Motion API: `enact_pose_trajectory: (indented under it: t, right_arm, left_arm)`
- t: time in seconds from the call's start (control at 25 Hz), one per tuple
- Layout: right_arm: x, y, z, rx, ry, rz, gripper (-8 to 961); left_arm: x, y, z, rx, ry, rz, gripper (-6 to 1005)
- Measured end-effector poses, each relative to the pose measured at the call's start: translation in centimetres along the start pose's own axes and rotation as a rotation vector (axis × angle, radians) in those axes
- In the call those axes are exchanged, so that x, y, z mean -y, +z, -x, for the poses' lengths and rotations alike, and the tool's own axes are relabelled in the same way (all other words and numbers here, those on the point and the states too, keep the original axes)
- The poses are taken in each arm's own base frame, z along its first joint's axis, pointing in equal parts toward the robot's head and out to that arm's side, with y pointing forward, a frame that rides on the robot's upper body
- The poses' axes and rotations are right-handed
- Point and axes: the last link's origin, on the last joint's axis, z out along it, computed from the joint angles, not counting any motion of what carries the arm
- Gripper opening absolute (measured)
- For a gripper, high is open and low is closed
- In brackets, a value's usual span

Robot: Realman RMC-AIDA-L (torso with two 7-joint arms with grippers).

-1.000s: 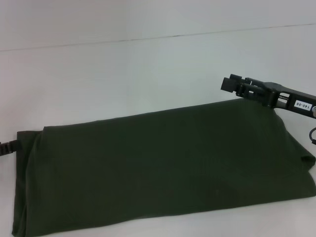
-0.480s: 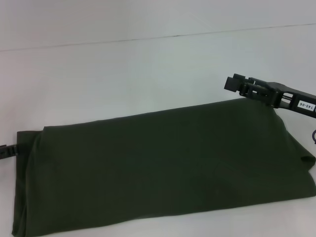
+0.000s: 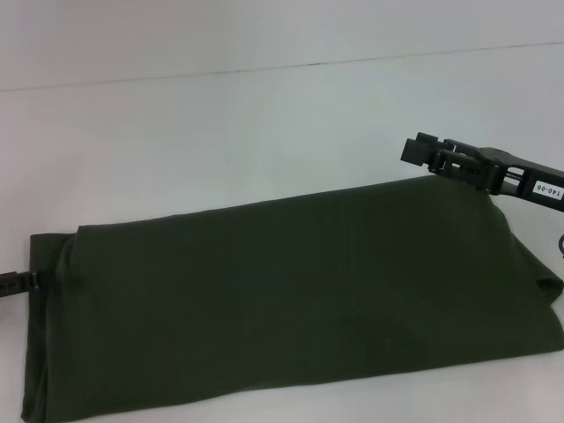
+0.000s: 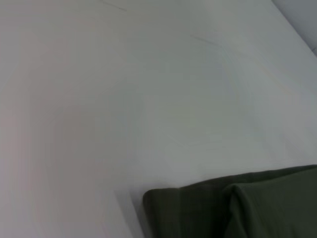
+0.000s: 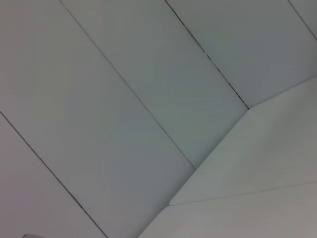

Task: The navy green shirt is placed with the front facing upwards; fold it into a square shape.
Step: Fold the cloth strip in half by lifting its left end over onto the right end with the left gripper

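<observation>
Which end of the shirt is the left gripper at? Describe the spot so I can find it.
On the white table lies the dark green shirt, a long band. The left gripper is at its left end, beside the doubled edge.

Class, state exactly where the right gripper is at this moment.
In the head view, the right gripper hangs on the right side, just above the far right corner of the folded navy green shirt, pointing left over the white table.
</observation>
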Motion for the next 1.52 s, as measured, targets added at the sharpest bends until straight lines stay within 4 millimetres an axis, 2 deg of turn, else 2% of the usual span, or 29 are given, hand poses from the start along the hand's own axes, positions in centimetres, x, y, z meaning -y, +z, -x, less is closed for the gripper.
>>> enact_pose_trajectory:
  t: [0.32, 1.52]
  right_arm:
    - [0.02, -0.17, 0.04, 0.006, 0.000, -0.002, 779]
    - [0.14, -0.41, 0.38, 0.025, -0.004, -0.011, 779]
  left_arm:
    - [-0.11, 0.74, -0.09, 0.025, 0.010, -0.007, 883]
    - [-0.33, 1.00, -0.62, 0.066, 0.035, -0.009, 880]
